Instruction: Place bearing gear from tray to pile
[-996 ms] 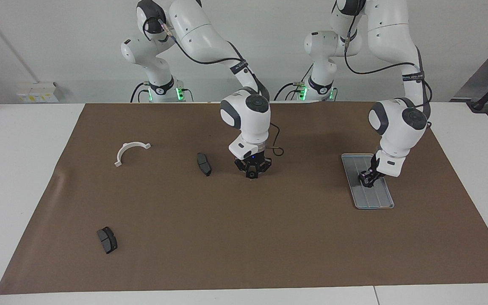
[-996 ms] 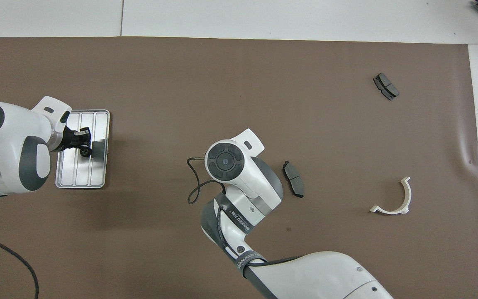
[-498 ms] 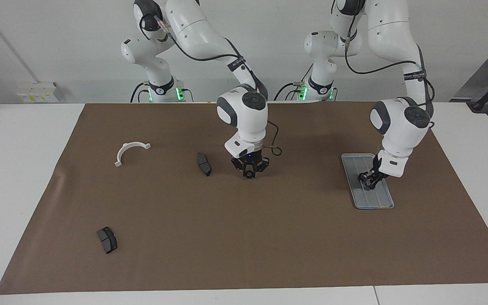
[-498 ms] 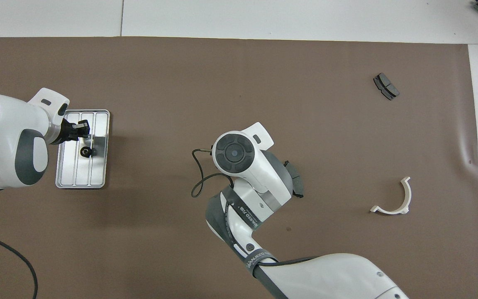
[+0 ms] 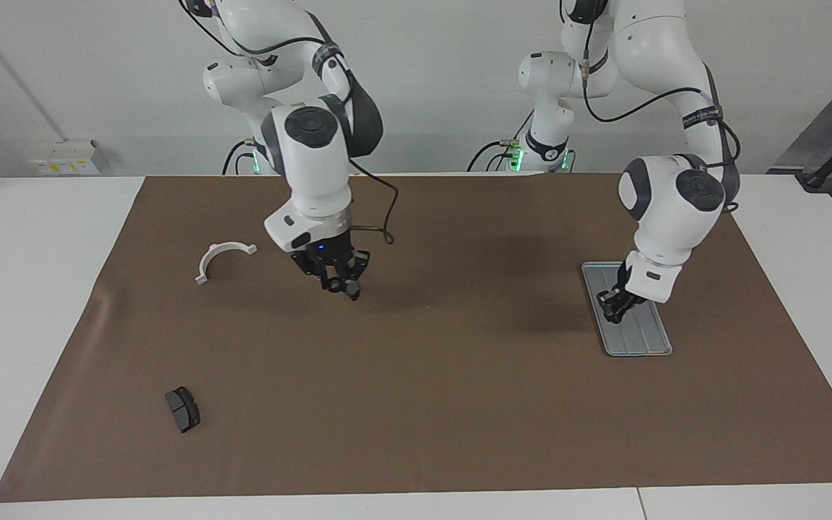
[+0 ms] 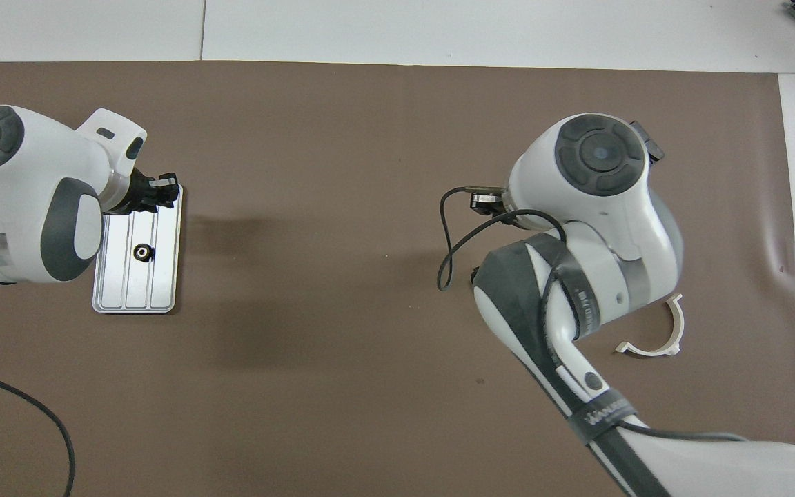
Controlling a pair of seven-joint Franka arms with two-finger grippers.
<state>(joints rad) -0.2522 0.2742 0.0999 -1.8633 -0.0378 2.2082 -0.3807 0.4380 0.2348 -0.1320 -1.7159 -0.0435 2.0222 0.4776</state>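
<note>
A brown mat (image 5: 430,404) covers the white table (image 5: 33,289) before a white wall (image 5: 98,79).

From up top I could see the bearing gear (image 6: 141,252) sitting in the tray (image 6: 163,290), with my left tool (image 6: 163,192) over the tray's farther edge. My right arm (image 6: 577,276) covered most of the pile; only the white bracket (image 6: 660,338) showed clearly.

Brown mat (image 5: 423,404) on white table (image 5: 26,289)
</note>
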